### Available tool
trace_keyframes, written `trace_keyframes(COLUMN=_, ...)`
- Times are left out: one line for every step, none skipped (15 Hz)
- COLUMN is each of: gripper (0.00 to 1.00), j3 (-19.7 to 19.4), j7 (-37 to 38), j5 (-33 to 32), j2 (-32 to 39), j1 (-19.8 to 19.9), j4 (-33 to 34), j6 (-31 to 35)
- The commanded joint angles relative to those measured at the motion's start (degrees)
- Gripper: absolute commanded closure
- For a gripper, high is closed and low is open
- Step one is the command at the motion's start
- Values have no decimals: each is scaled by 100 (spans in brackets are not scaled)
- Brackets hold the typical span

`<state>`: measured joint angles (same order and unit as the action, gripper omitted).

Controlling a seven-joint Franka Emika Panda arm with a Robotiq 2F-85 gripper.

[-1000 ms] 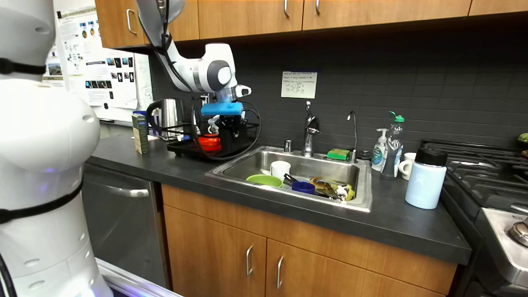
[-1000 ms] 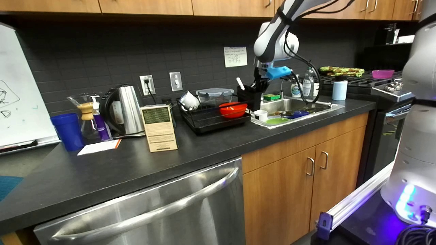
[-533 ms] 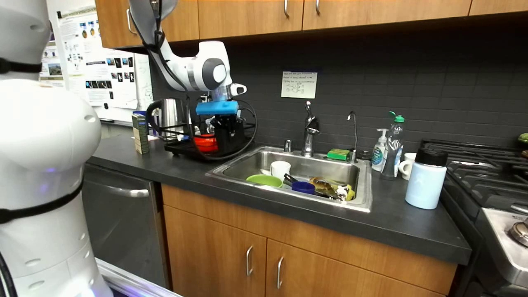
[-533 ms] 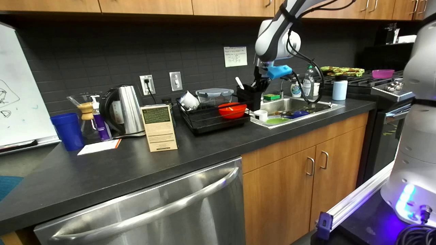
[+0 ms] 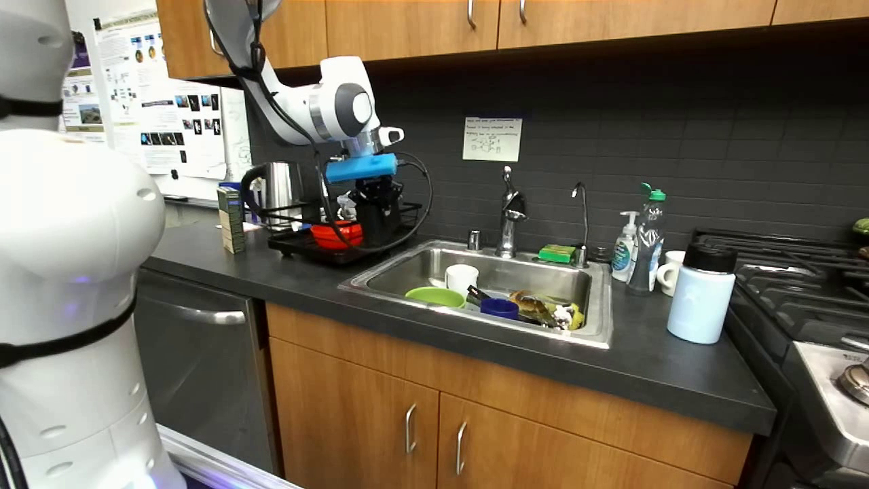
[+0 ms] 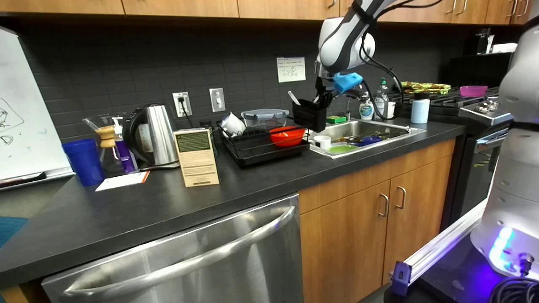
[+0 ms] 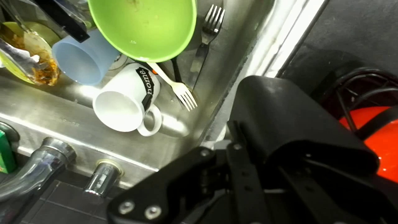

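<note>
My gripper (image 6: pixel 323 101) is shut on the near wall of a black utensil holder (image 6: pixel 308 115), one finger outside it and the other hidden inside. The holder is tilted, at the sink-side end of the black dish rack (image 6: pixel 261 156); I cannot tell whether it still touches the rack. White handles stick out of its top. In the wrist view the holder (image 7: pixel 289 118) fills the right side, beside the sink rim. A red bowl (image 6: pixel 287 136) sits in the rack next to the holder and also shows in the other views (image 5: pixel 334 234) (image 7: pixel 381 143).
The steel sink (image 5: pixel 597 319) holds a green bowl (image 7: pixel 143 28), a white mug (image 7: pixel 124 99), a blue cup (image 7: pixel 77 59) and forks (image 7: pixel 183 93). The faucet (image 5: pixel 508 214) stands behind. A kettle (image 6: pixel 162 136) and a box (image 6: pixel 196 159) stand beyond the rack. Cabinets (image 5: pixel 414 27) hang above.
My gripper has risen a little with the black holder, which has become more tilted. The rack and red bowl have shifted slightly away from the sink.
</note>
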<state>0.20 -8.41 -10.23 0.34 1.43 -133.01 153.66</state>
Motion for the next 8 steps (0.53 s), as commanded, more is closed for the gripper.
trace_keyframes(gripper=99, j3=-2, j7=-617, j5=44, j2=-517, j1=-69, j4=-328, j6=-180)
trace_keyframes(gripper=99, j3=-5, j7=-738, j5=115, j2=-591, j1=-82, j4=-376, j6=-215)
trace_keyframes(gripper=99, j3=-11, j7=-837, j5=163, j2=-670, j1=-95, j4=-417, j6=-247)
trace_keyframes(gripper=99, j3=-15, j7=-911, j5=234, j2=-753, j1=-117, j4=-457, j6=-288)
trace_keyframes(gripper=99, j3=-25, j7=-986, j5=294, j2=-864, j1=-135, j4=-520, j6=-334)
trace_keyframes(gripper=99, j3=-31, j7=-1027, j5=307, j2=-939, j1=-146, j4=-563, j6=-351)
trace_keyframes(gripper=99, j3=-38, j7=-1047, j5=298, j2=-1027, j1=-150, j4=-614, j6=-365)
trace_keyframes(gripper=99, j3=-43, j7=-1019, j5=224, j2=-1090, j1=-142, j4=-654, j6=-345)
